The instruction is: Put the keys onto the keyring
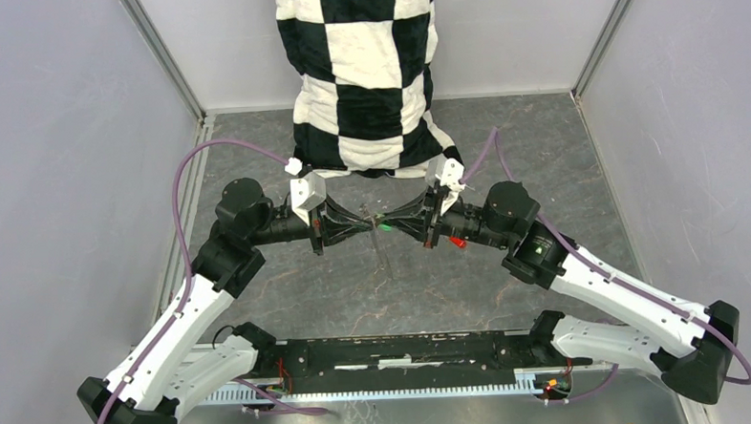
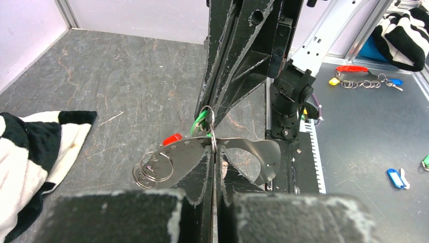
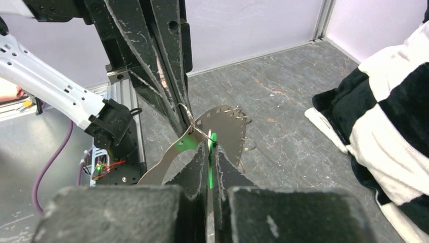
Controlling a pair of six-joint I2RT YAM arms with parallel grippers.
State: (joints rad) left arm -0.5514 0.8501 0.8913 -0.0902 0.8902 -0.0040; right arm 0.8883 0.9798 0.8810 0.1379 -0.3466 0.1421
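The left arm (image 1: pixel 180 321) and right arm (image 1: pixel 609 283) bring their tips in from 9 and 3 o'clock in the top view, meeting nose to nose above the middle of the counter (image 1: pixel 308 291).

The left hand (image 2: pixel 213 161) is pressed together. The keyring (image 2: pixel 177 152) sits right at its fingertips, apparently nipped there by its edge. It shows as a flat silvery plate with small holes along its rim, spreading to both sides of that hand. A bunch of wire rings (image 2: pixel 152 169) hangs from the plate at 9 o'clock of the left fingertips in the left wrist view.

The right hand (image 3: pixel 211 152) is pressed together too, pinching the green key (image 3: pixel 210 174), a thin green strip in the slit between its fingers. The plate lies just past those tips, toward 12 o'clock. The red key (image 2: pixel 172 138) peeks over the plate's edge at 10 o'clock of the left fingertips. Whether it hangs from a ring or lies below, I cannot tell.

The plate's long axis runs crosswise to the line of the hands: 9 to 3 o'clock in the left wrist view, 7 to 1 o'clock in the right wrist view. The green strip runs 12 to 6 along the right fingers.

Pale lilac walls (image 1: pixel 55 188) with metal corner posts (image 1: pixel 169 58) box in the space. The counter is dark grey, veined like stone. A black-and-white checked cloth (image 1: pixel 366 79) lies at 12 o'clock, well apart from the hands. Past the counter's edge, at 2 o'clock in the left wrist view, loose key tags (image 2: pixel 354 73) in red, yellow and blue lie on a smooth grey sheet (image 2: pixel 364 131).
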